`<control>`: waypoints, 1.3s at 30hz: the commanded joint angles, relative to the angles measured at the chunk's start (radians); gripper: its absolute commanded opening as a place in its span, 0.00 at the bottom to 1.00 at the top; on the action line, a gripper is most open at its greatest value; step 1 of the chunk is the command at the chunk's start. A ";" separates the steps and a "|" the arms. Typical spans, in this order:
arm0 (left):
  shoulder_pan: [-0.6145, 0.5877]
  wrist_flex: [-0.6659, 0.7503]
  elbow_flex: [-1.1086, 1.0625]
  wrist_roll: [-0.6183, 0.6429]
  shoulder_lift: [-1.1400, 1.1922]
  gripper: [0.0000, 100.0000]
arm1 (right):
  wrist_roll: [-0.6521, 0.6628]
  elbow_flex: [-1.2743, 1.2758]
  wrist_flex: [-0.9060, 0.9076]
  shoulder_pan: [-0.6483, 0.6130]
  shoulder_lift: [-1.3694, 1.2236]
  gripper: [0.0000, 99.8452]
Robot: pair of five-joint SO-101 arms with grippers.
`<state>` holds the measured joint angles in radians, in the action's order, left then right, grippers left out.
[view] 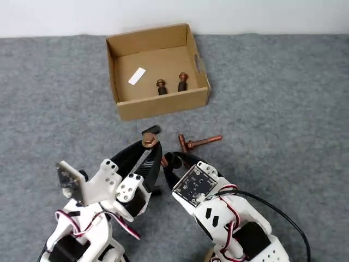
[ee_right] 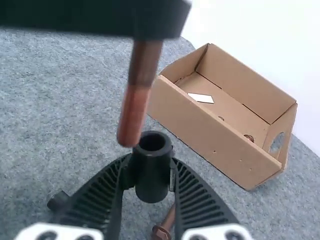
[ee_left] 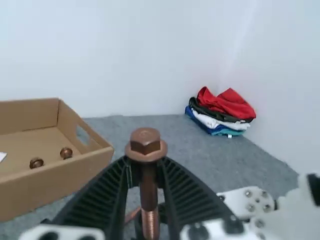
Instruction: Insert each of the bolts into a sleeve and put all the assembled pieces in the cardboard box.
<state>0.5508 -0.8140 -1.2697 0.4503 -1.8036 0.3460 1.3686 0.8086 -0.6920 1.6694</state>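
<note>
A: L gripper [ee_left: 146, 172] status?
B: I see it pinching a bolt [ee_left: 145, 145], head up. R gripper [ee_right: 150, 182] clamps a sleeve [ee_right: 151, 160]; bolt tip right at its mouth, near cardboard box [view: 163, 105].

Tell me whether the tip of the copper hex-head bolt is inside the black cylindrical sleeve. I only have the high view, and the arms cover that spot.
Observer: Not yet. In the right wrist view the tip of the copper hex-head bolt sits at the rim of the black cylindrical sleeve, off to one side of the bore.
Operator: Is the sleeve's opening facing up?
Observer: Yes. The right gripper clamps it upright, with the open end toward the bolt.
Operator: How is the bolt gripped?
Observer: The left wrist view shows the left gripper shut on the shank just under the hex head, with the head on top.
</note>
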 commanded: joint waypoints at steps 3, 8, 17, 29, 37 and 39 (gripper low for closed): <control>-0.003 0.040 0.050 0.006 -0.002 0.00 | 0.008 -0.055 -0.018 -0.010 0.005 0.01; -0.003 0.046 0.019 0.008 -0.003 0.00 | 0.008 -0.057 -0.018 -0.012 0.012 0.01; -0.003 0.089 -0.008 0.006 -0.003 0.00 | 0.008 -0.057 -0.018 -0.030 0.012 0.01; -0.008 0.101 -0.036 0.005 -0.003 0.00 | 0.008 -0.060 -0.019 -0.044 0.012 0.01; -0.009 0.034 -0.030 0.005 -0.009 0.00 | 0.008 -0.061 -0.019 -0.044 0.012 0.01; -0.009 0.034 -0.033 0.005 -0.009 0.00 | 0.008 -0.061 -0.024 -0.044 0.012 0.01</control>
<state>0.5478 -0.7787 -1.3111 0.4457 -1.8052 0.3460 1.3686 0.8086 -0.7350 1.6694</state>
